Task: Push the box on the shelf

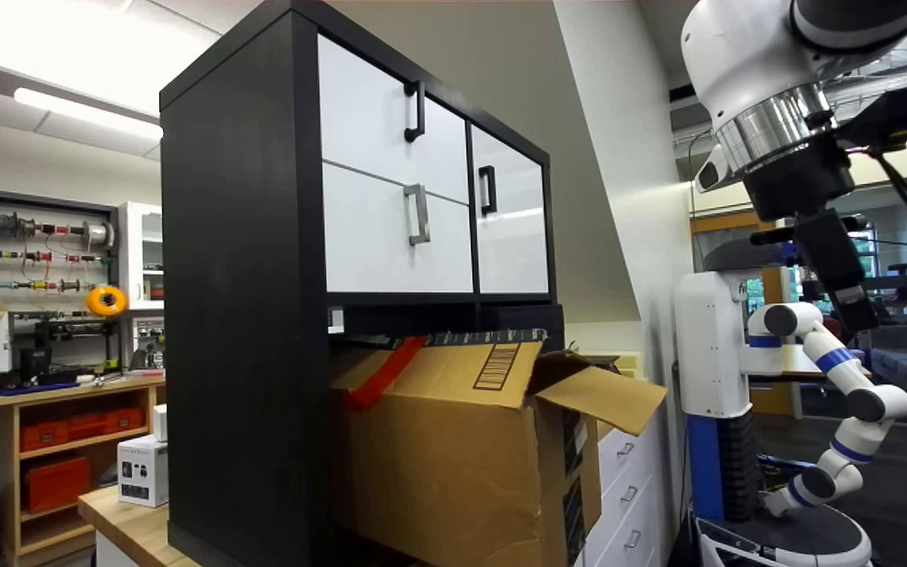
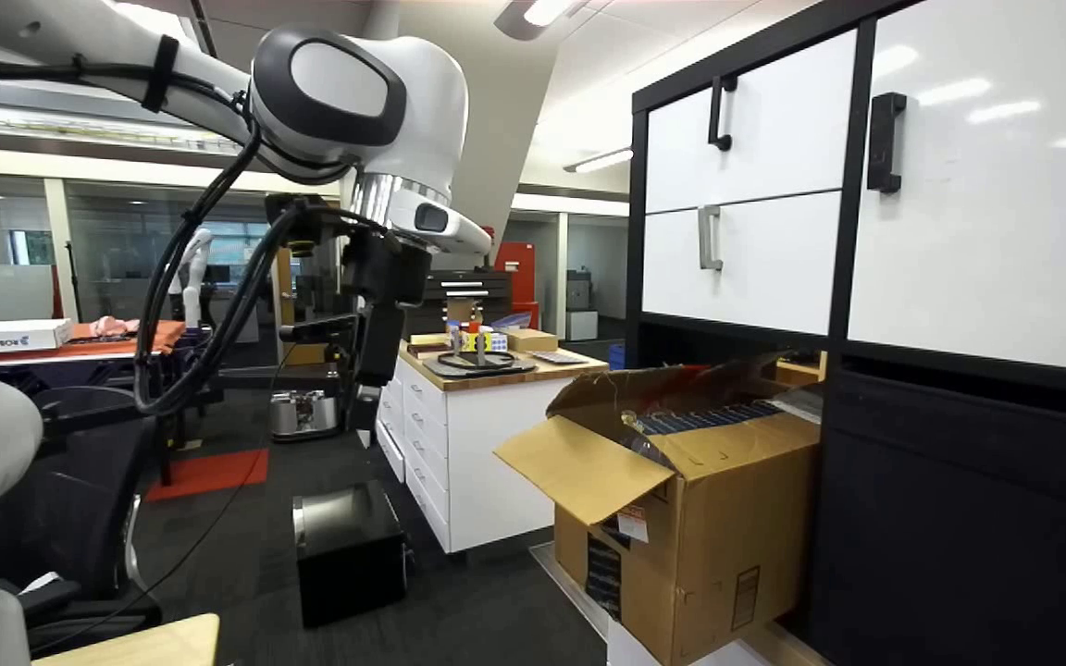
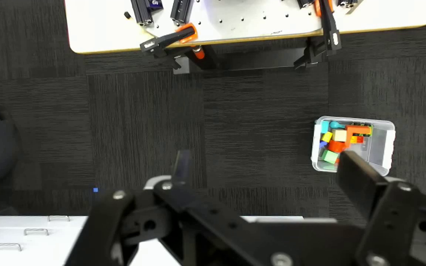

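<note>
The box, a large brown carton, sits partly in the shelf's lower compartment and juts out of its front. It shows in both exterior views [image 1: 446, 472] [image 2: 746, 532], with a loose flap sticking outward and a red strip along its top. The shelf is a tall black cabinet with white fronts, also in both exterior views [image 1: 233, 299] [image 2: 746, 268]. My gripper [image 1: 855, 311] [image 2: 366, 421] hangs pointing down in front of the shelf, apart from the box. In the wrist view the gripper [image 3: 268, 162] is open with nothing between its fingers. Neither box nor shelf shows there.
A white drawer unit with a wooden top [image 2: 496, 444] stands behind the arm. A black bin-like object [image 2: 353, 555] is on the floor. The wrist view shows a clear tub of coloured blocks [image 3: 379, 147] and a clamped white table [image 3: 253, 22]. A mobile robot [image 1: 705, 346] stands behind.
</note>
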{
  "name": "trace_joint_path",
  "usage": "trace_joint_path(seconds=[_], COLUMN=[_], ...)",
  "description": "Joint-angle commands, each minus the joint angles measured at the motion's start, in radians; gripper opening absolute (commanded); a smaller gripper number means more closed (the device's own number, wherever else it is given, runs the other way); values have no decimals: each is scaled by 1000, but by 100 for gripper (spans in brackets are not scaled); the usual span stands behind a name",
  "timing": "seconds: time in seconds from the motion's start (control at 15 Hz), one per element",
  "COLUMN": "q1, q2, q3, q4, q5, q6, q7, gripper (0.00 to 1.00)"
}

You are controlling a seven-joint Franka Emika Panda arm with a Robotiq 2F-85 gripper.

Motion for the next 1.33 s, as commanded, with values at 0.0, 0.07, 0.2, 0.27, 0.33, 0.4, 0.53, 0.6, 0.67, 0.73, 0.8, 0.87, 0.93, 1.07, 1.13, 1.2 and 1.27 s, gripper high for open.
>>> trace_joint_path(seconds=[0.0,0.07,0.2,0.27,0.33,0.4,0.53,0.6,0.67,0.73,0.8,0.87,0.93,1.07,1.13,1.2,1.27], q1=[7,7,9,10,10,8,5,4,5,7,7,5,5,6,7,9,16], q2=[1,1,-9,-10,-4,0,24,33,43,54,67,92,111,159,185,205,221], q3=[-6,-6,-4,-4,-1,1,-5,-14,-17,-21,-22,-23,-24,-30,-35,-38,-45], q4=[2,2,-13,-17,-24,-30,-48,-70,-83,-101,-115,-128,-137,-147,-147,-147,-147], q5=[-3,-2,8,13,16,17,33,60,77,93,104,107,113,112,113,115,127], q6=[-2,-2,22,32,51,71,149,227,280,342,395,457,505,603,650,689,730], q7=[3,3,13,16,24,33,43,52,54,50,49,44,40,22,12,7,-8], gripper=[100,100,100,100,100,100,100,100,100,100,100,100,100,100,100,100,100])
